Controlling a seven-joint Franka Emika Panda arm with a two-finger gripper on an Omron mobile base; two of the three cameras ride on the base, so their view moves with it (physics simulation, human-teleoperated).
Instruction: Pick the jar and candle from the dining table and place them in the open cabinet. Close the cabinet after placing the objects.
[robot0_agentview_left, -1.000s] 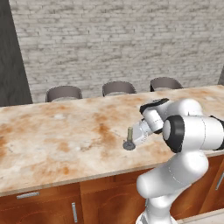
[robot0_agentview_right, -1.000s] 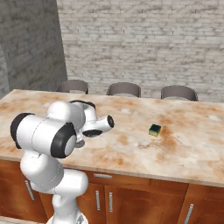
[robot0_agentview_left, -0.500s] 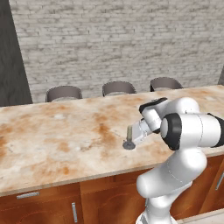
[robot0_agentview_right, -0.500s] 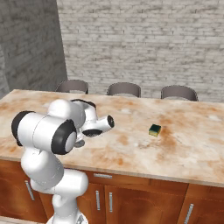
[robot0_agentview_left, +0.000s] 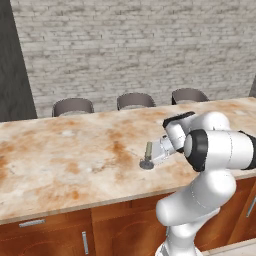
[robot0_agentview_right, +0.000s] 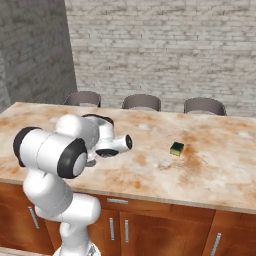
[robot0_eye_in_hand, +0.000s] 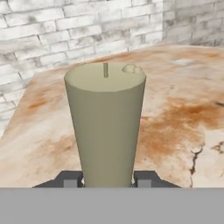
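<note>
The candle (robot0_agentview_left: 148, 149) is a short beige-olive stick standing slightly tilted on a small round dark dish (robot0_agentview_left: 146, 164), near the front edge of the dining table (robot0_agentview_left: 60, 160). My gripper (robot0_agentview_left: 153, 153) reaches it from the right at table height. In the hand view the candle (robot0_eye_in_hand: 106, 122) stands between the two dark fingertips (robot0_eye_in_hand: 69, 179), which press against its lower sides, so my gripper (robot0_eye_in_hand: 108, 180) is shut on it. The jar and the cabinet are out of view.
A small green-and-yellow block (robot0_agentview_right: 177, 148) lies on the marbled top (robot0_agentview_right: 215, 170) to the right of the arm. Three dark chairs (robot0_agentview_left: 73, 106) stand along the table's far side before a grey brick wall. Wood drawers with silver handles (robot0_agentview_left: 31, 223) run below the front edge.
The fingers have closed from wide open onto the candle's sides. The arm has moved a little, and the candle with its dish has risen slightly and begun to tilt.
</note>
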